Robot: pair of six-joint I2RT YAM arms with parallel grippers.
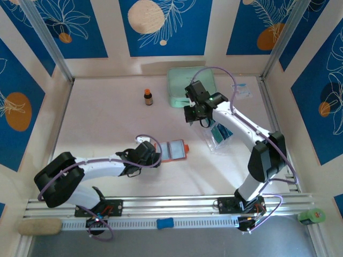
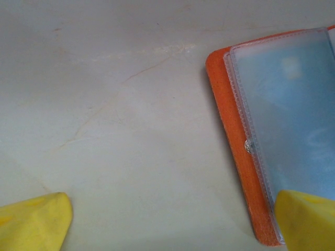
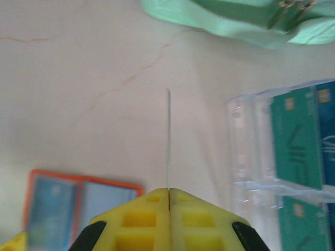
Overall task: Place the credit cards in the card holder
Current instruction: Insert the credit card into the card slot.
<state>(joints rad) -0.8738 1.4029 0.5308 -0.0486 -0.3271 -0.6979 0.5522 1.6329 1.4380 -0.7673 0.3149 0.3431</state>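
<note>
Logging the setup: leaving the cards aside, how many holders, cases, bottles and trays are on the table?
Orange card holder: 1
Mint-green case: 1
Brown bottle: 1
Clear card tray: 1
Total: 4

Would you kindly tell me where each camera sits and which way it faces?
Top external: above, behind the bases, looking down on the table; shows both arms, left gripper, right gripper.
Left wrist: looks down at the table and open holder; yellow fingers show.
Right wrist: looks along its shut gripper, holding a card, toward the green case.
Shared: the holder, in all three.
</note>
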